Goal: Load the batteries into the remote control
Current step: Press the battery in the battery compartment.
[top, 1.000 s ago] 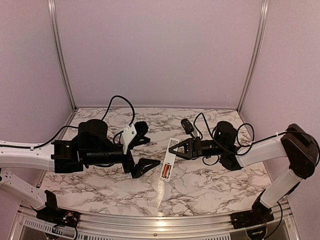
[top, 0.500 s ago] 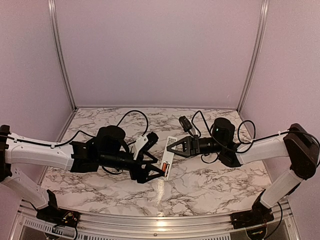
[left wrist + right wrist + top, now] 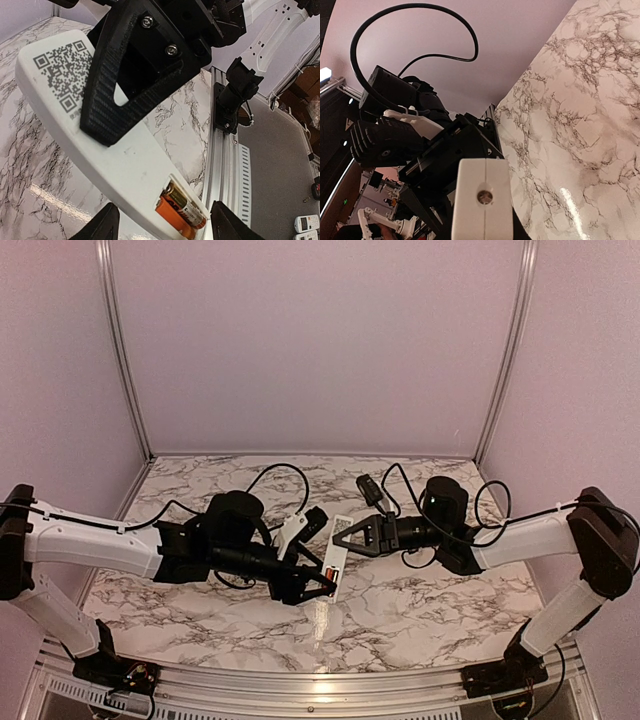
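Observation:
The white remote control [image 3: 337,554] is held back side up, just above the marble table. My right gripper [image 3: 349,533] is shut on its far end; in the left wrist view one of its black fingers [image 3: 107,95] lies across the remote [image 3: 125,160] beside a QR code. The battery bay is open, and one orange battery and one black-and-gold battery lie side by side in it, also seen from above [image 3: 330,574]. My left gripper [image 3: 320,583] is open, with a finger on each side of the battery end [image 3: 167,224], not touching. The right wrist view shows the remote's end face [image 3: 482,197].
The marble table [image 3: 420,610] ends at an aluminium rail along the near edge [image 3: 320,680], close under the remote in the left wrist view [image 3: 227,150]. Pale walls and corner posts [image 3: 120,350] close in the back and sides. Cables loop above both wrists.
My left arm has swung right and forward to the remote, and its open fingers now straddle the battery end. The right gripper and remote have barely moved.

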